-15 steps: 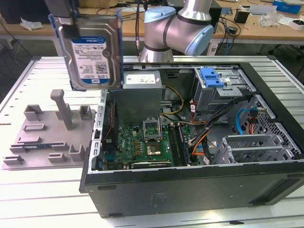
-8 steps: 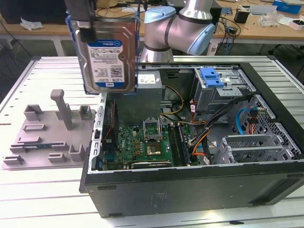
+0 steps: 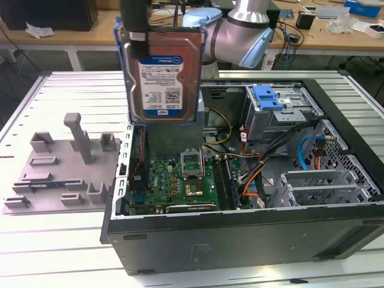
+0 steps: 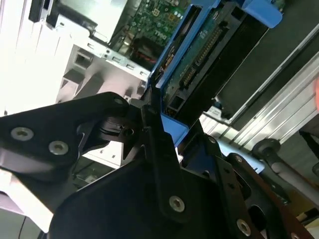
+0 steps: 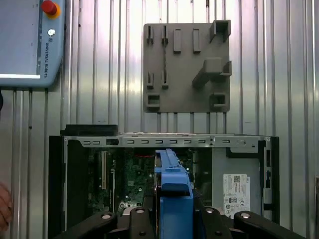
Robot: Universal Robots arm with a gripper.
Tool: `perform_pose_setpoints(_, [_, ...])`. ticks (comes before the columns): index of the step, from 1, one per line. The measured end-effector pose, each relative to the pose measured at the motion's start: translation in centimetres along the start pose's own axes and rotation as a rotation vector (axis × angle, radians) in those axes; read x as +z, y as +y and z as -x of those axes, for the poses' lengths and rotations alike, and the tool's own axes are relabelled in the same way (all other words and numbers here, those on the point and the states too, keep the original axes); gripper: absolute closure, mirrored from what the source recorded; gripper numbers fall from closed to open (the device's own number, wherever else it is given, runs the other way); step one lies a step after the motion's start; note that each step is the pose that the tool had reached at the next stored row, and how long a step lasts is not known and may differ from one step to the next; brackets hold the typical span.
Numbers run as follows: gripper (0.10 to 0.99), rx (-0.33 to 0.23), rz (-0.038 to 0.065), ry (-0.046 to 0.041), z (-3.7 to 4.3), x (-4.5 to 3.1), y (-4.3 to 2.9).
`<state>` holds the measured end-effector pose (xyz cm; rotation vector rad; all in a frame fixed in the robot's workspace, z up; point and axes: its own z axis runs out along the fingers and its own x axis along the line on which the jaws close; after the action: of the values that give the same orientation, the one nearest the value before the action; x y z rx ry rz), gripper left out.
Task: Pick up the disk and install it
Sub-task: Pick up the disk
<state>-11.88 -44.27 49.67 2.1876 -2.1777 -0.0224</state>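
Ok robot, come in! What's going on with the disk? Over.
Copy: gripper shut on the disk. Disk upright, above the open computer case, not yet installed. Loose cables inside by the drive cage.

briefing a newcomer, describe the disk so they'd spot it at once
Find the open computer case. Above its end at the exterior view's left, the disk hangs upright in the pincer. It is a metal drive with a blue-and-white label in a blue bracket, unlike the bare blue tab inside the case.

Slatted metal bench (image 3: pixel 60 252), open computer case (image 3: pixel 240 240) on it, grey fixture plate (image 3: pixel 54 174) beside the case, pendant (image 5: pixel 25 45) further along the slats
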Motion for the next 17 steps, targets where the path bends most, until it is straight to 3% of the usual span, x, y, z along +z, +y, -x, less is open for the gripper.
perform_pose_setpoints(2, [0.722,0.000,0.000,0.0000,-0.39,-0.04,-1.00])
perform_pose_setpoints(4, [0.722,0.000,0.000,0.0001,-1.12,-0.10,-2.67])
perform_pose_setpoints(5, [0.722,0.000,0.000,0.0000,-1.31,-0.11,-3.07])
perform_pose_setpoints(8, [0.722,0.000,0.000,0.0001,-2.33,-0.19,-5.17])
perform_pose_setpoints(17, [0.722,0.000,0.000,0.0001,-4.18,-0.33,-9.16])
